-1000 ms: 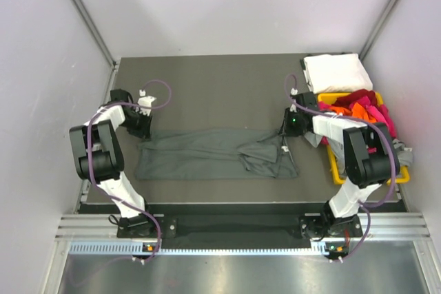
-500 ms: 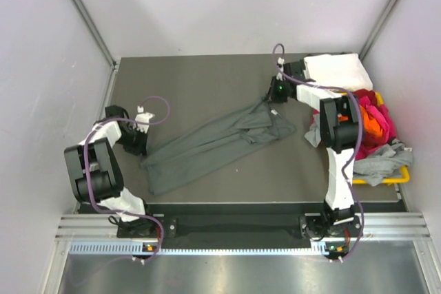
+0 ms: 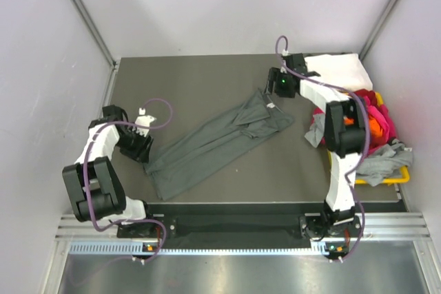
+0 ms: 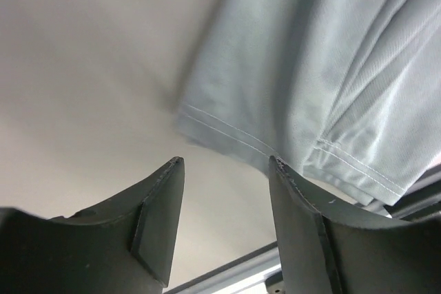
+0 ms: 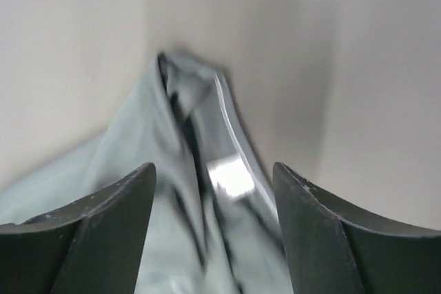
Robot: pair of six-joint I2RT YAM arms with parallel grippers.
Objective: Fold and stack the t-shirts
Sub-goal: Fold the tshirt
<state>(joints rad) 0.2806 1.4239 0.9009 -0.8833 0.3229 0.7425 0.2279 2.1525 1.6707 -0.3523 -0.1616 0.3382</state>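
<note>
A dark grey t-shirt [image 3: 220,135] lies folded into a long strip, running diagonally from near left to far right on the table. My left gripper [image 3: 141,147] stands open just off its near-left end; the left wrist view shows the stitched hem [image 4: 275,142] beyond the empty gripper [image 4: 226,160]. My right gripper [image 3: 271,96] is open over the far-right end, where the collar's white label [image 5: 231,177] shows blurred between the fingers [image 5: 110,218]. A folded white t-shirt [image 3: 334,70] sits at the back right. Orange, pink and red t-shirts [image 3: 372,118] fill the bin.
The yellow plastic bin [image 3: 393,179] stands at the table's right edge with a light grey shirt [image 3: 382,163] spilling over its front. Pale walls close in the table on the left, back and right. The table's dark surface [image 3: 193,87] is bare behind the grey shirt.
The grey shirt swung from lying straight across to a diagonal as the right arm carried its end to the back. Both grippers have since opened and let go of it.
</note>
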